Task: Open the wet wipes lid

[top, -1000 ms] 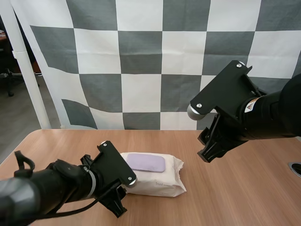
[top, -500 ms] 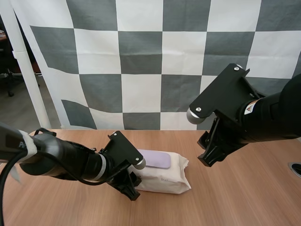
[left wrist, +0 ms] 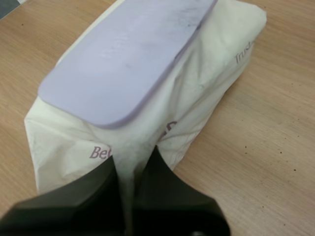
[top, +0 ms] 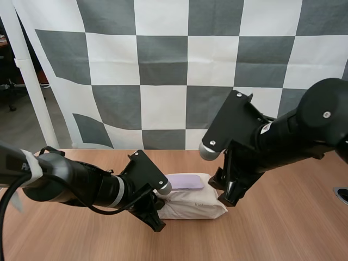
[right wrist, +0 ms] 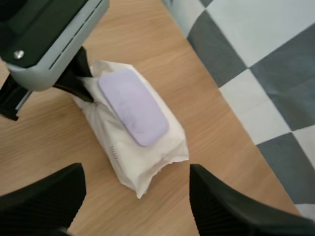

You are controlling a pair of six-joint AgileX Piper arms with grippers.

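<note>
Wet wipes pack (top: 198, 205) lay with one end pinched in our left gripper (left wrist: 129, 169); our right gripper (right wrist: 135, 196) hung empty and spread wide above its closed lid (right wrist: 133, 105).

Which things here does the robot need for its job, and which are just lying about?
For the job:
pack of wet wipes
its purple lid, shut
left pincer, pinching the pack's end
right pincer, open, close by the pack

Just there:
wooden table under the pack
</note>
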